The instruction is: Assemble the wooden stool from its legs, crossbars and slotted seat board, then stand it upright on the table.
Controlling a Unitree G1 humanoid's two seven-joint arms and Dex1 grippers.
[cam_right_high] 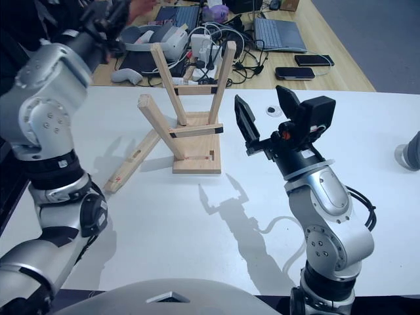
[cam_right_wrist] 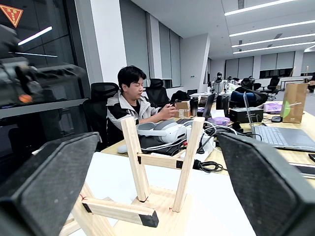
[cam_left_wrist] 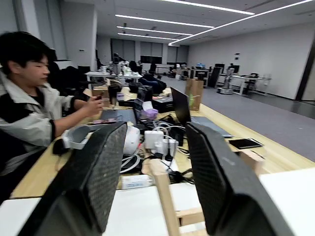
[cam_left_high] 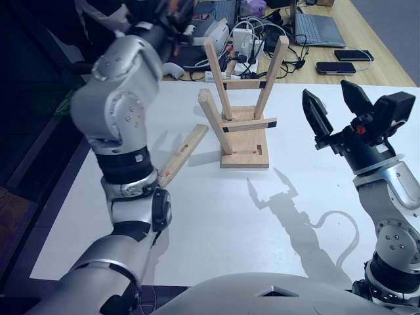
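Note:
The half-built stool lies upside down at the table's middle back: its seat board (cam_left_high: 244,152) is flat on the table, and three legs stick up from it. A crossbar (cam_left_high: 244,84) joins the two far legs. A second crossbar (cam_left_high: 250,124) runs to the tilted near-left leg (cam_left_high: 214,121). One loose leg (cam_left_high: 182,155) lies on the table left of the seat. My right gripper (cam_left_high: 336,105) hovers open to the right of the stool, holding nothing and facing it, with the stool (cam_right_wrist: 147,196) between its fingers' line of sight. My left gripper (cam_left_wrist: 152,182) is raised high at the back left, open and empty.
The white table (cam_left_high: 216,223) has free room in front of the stool. Behind its far edge stands a wooden desk (cam_left_high: 367,29) with laptops, phones, cables and a headset. A grey object (cam_right_high: 408,152) sits at the table's far right edge.

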